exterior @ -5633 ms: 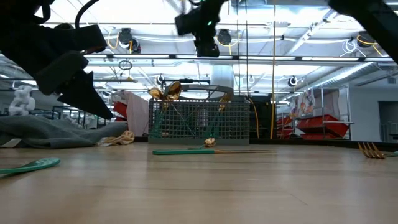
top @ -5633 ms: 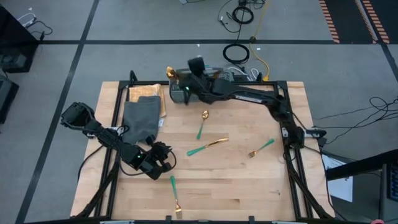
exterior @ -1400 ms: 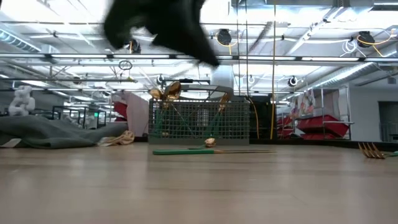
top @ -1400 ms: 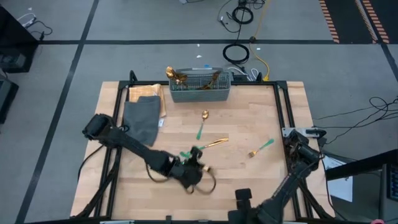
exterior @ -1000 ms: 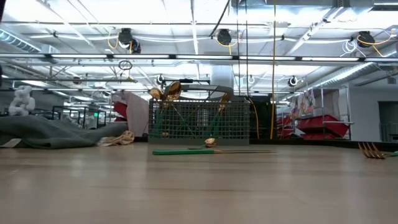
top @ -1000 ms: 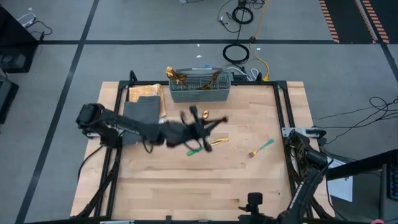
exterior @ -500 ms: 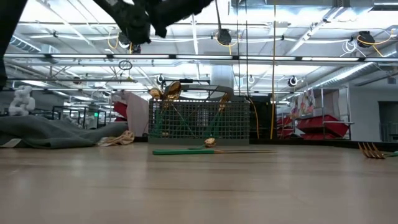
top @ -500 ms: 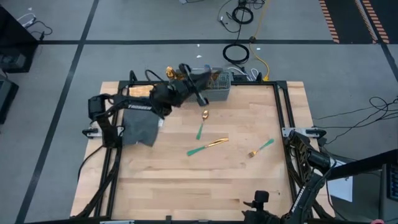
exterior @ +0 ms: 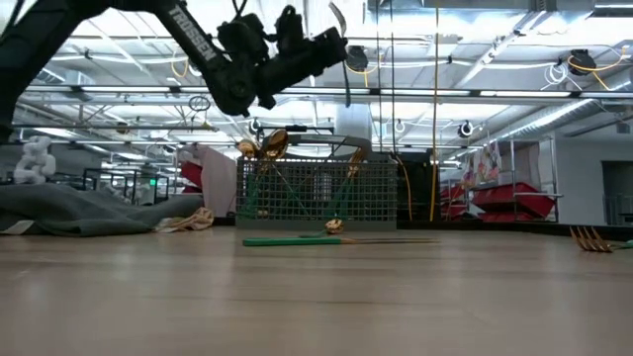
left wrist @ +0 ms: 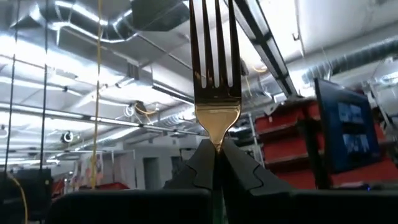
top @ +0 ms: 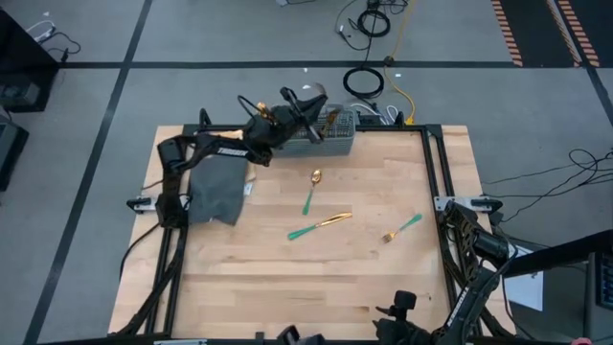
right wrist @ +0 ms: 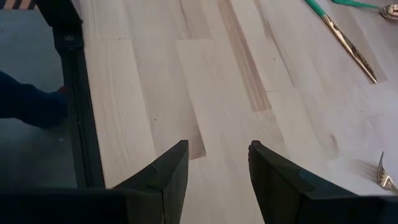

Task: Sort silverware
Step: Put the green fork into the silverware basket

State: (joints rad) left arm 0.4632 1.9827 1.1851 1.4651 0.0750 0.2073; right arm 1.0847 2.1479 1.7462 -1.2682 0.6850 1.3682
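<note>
Holding 1 fork (left wrist: pixel 215 93) upright, tines up, the left gripper (top: pixel 305 110) hangs above the grey mesh basket (top: pixel 330 140) at the table's far edge; its fingers (left wrist: pixel 239 171) are pressed together on the fork's neck just below the gold head.

- Dark grey cloth (top: pixel 216 188): flat on the wooden table (top: pixel 316 287), left of and nearer than the left gripper, under that arm.
- Basket contents: gold-headed pieces stand in it directly beneath the left gripper; in the low view 2 spoon bowls (exterior: pixel 269 144) rise at its left end.
- Spoon (top: pixel 311 190), teal handle: on the table, just this side of the basket, below and near of the left gripper.
- Knife (top: pixel 319 225), teal handle, gold blade: nearer than the spoon, close beside it, lying aslant.
- Second fork (top: pixel 401 228), teal handle: right of the knife, well apart from the left gripper, towards the right arm's side.
- Right gripper (right wrist: pixel 214 171): low over bare wood at the table's near edge, fingers spread, holding nothing; the knife's blade (right wrist: pixel 346 43) lies well ahead of it, and fork tines (right wrist: pixel 386 174) show just off to 1 side.
</note>
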